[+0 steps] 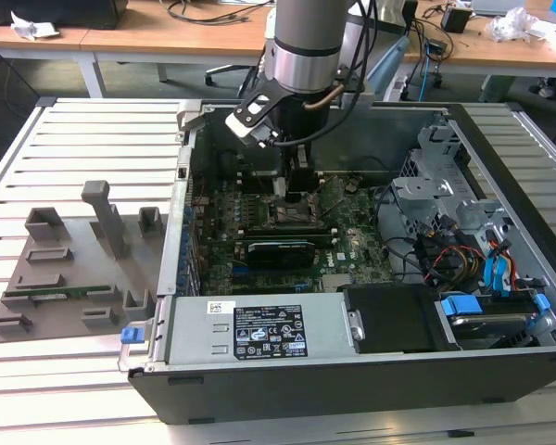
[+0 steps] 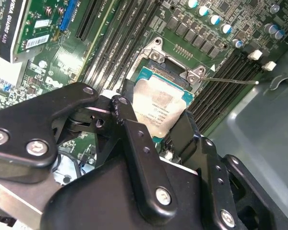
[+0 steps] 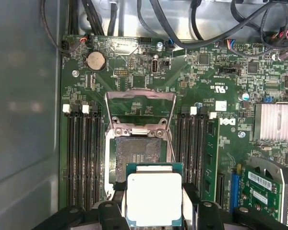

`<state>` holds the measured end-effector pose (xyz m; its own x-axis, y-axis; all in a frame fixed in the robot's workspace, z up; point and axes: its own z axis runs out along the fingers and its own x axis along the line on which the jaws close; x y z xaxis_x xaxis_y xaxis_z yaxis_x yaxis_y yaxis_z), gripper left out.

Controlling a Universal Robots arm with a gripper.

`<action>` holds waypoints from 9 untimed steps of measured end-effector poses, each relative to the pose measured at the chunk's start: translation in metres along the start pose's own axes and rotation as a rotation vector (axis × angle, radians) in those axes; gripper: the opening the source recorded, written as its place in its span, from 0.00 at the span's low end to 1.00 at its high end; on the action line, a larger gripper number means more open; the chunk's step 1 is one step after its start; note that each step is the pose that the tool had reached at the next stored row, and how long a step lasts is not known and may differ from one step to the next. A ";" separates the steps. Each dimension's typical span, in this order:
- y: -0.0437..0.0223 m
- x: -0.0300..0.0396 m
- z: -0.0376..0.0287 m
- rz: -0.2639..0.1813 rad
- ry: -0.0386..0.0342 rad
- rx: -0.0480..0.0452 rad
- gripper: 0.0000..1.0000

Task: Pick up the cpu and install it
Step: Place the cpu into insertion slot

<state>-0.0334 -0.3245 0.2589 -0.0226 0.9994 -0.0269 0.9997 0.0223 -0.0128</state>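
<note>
Cpu (image 3: 154,195): flat silver-grey square, teal rim, in claw (image 3: 153,203).

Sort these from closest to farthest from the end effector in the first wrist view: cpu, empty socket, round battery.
1. cpu, gripped in the end effector itself.
2. empty socket, just beyond the cpu.
3. round battery, farthest, well past the socket.
</note>
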 end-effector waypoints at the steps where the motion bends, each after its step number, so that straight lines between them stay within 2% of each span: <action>1: 0.0005 0.0000 0.0013 0.000 0.0000 0.0000 0.55; 9: 0.0012 0.0001 0.0052 0.000 0.0001 0.0000 0.55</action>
<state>-0.0323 -0.3245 0.2536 -0.0230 0.9994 -0.0268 0.9997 0.0227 -0.0128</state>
